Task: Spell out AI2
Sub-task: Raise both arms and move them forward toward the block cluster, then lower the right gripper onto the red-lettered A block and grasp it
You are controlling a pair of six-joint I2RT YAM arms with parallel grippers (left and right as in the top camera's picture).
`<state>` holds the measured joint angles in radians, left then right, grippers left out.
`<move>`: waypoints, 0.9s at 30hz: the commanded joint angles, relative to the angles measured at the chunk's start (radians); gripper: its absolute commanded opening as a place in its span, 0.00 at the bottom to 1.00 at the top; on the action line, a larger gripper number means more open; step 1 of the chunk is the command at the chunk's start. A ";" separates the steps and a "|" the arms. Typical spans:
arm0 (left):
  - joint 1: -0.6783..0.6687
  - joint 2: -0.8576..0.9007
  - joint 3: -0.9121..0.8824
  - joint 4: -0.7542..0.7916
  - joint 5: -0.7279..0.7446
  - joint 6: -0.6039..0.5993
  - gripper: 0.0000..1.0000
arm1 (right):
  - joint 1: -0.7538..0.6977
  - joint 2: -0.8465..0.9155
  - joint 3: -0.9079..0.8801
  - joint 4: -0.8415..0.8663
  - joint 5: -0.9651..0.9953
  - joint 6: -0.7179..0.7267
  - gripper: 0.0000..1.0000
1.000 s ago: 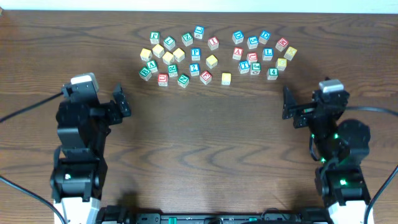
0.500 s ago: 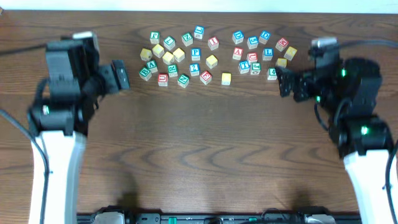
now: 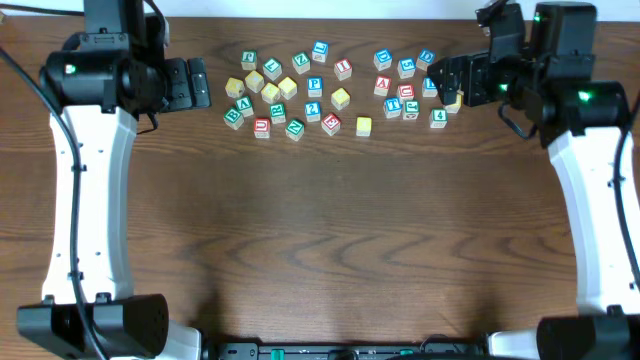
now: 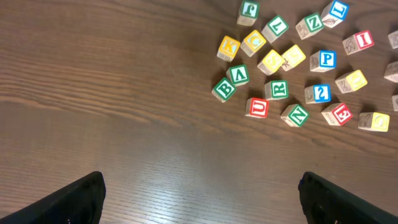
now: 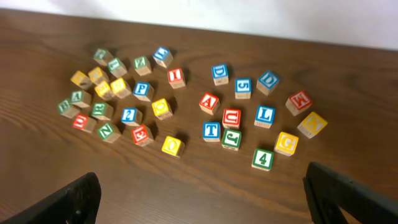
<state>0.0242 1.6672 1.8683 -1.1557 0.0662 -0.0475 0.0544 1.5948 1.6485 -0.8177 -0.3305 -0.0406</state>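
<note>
Among the scattered wooden cubes at the back of the table lie the red A cube (image 3: pixel 381 86) (image 5: pixel 209 102), the red I cube (image 3: pixel 343 69) (image 5: pixel 176 76) (image 4: pixel 362 40) and the blue 2 cube (image 3: pixel 313 110) (image 5: pixel 130 116) (image 4: pixel 319 93), all apart from each other. My left gripper (image 3: pixel 198 84) (image 4: pixel 202 199) hovers open just left of the cluster, nothing between its fingers. At the cluster's right end my right gripper (image 3: pixel 447 80) (image 5: pixel 205 196) also stands open and empty, above the rightmost cubes.
Several other lettered cubes surround them, including a blue P (image 3: pixel 314 86), a green A (image 3: pixel 243 106), a green 4 (image 3: pixel 437 118) and a yellow cube (image 3: pixel 363 126). Bare wooden table (image 3: pixel 330 230) lies in front of the cluster.
Both arms have stretched forward from the near side towards the back, bringing the grippers up to the two ends of the cube cluster. No cube has moved.
</note>
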 commanded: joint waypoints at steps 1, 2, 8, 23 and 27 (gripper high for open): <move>0.002 0.014 0.026 -0.007 0.006 0.013 0.98 | -0.008 0.042 0.024 0.003 -0.019 -0.009 0.99; 0.002 0.014 0.026 -0.006 0.006 0.013 0.98 | -0.007 0.045 0.024 0.004 -0.023 -0.009 0.99; 0.002 0.014 0.024 -0.013 0.005 0.013 0.98 | 0.018 0.072 0.024 0.041 -0.082 -0.008 0.95; 0.002 0.014 0.024 -0.013 0.005 0.013 0.98 | 0.180 0.374 0.400 -0.065 0.142 0.137 0.86; 0.003 0.014 0.024 -0.014 0.005 0.013 0.98 | 0.199 0.544 0.626 -0.137 0.145 0.138 0.85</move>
<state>0.0242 1.6806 1.8687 -1.1667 0.0692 -0.0475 0.2344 2.0319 2.1326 -0.9226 -0.2062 0.0757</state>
